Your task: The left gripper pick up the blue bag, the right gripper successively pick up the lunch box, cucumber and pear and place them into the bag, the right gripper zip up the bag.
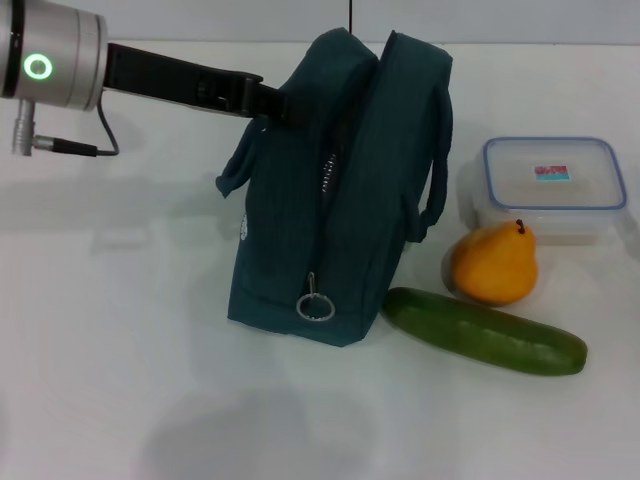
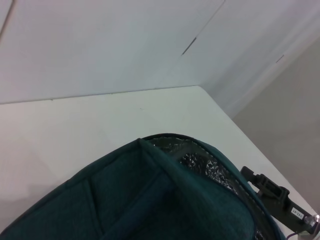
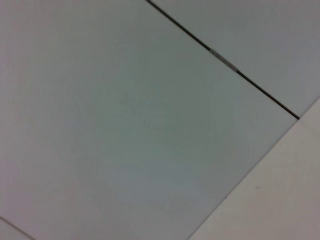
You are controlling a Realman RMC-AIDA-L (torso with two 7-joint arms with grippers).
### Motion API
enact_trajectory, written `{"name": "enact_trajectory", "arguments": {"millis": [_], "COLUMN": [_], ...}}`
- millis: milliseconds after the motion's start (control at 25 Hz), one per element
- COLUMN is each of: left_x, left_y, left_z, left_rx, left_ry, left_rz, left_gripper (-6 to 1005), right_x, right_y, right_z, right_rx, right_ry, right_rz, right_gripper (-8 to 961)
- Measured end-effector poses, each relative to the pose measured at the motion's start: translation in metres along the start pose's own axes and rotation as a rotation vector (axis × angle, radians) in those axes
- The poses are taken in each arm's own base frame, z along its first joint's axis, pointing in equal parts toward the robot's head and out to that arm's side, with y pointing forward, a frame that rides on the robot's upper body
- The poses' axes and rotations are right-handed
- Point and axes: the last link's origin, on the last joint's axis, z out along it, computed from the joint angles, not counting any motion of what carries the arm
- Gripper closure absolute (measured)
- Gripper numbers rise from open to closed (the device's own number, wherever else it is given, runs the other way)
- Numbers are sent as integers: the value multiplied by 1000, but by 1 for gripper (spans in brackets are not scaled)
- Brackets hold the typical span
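Gripping, it seems, blue bag [image 1: 335, 190], left gripper [image 1: 283, 103], pear [image 1: 493, 264] beside.

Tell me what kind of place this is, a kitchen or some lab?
Probably a lab test bench: a bare white table against plain white walls, a few props, blue bag, lunch box, pear, cucumber, no kitchen fittings.

Head camera looks down at the bag [image 1: 340, 190]; left wrist hovers close above it.
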Motion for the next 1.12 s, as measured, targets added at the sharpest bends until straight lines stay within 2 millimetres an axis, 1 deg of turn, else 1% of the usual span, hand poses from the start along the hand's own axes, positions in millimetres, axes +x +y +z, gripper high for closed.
{"name": "enact_trajectory", "arguments": {"millis": [120, 360, 640, 880, 1120], "left_x": [1, 0, -1, -1, -1], "left_y": [1, 1, 2, 2, 2], "left_z": [1, 1, 2, 3, 3], "left_rx": [-2, -3, -8, -10, -10], "left_ry": [-7, -9, -8, -8, -9], "left_rz": [7, 13, 21, 29, 31], "left_gripper": [932, 932, 932, 932, 932], "right_x": [6, 12, 19, 23, 26], "right_y": [3, 12, 24, 25, 19], "right_z": [1, 6, 20, 22, 23], "right_rx": [4, -19, -52, -46, 1], "right_ry": [-19, -47, -21, -12, 1], "right_rz": [49, 117, 187, 220, 244], "right_gripper": [290, 295, 294, 296, 298]}}
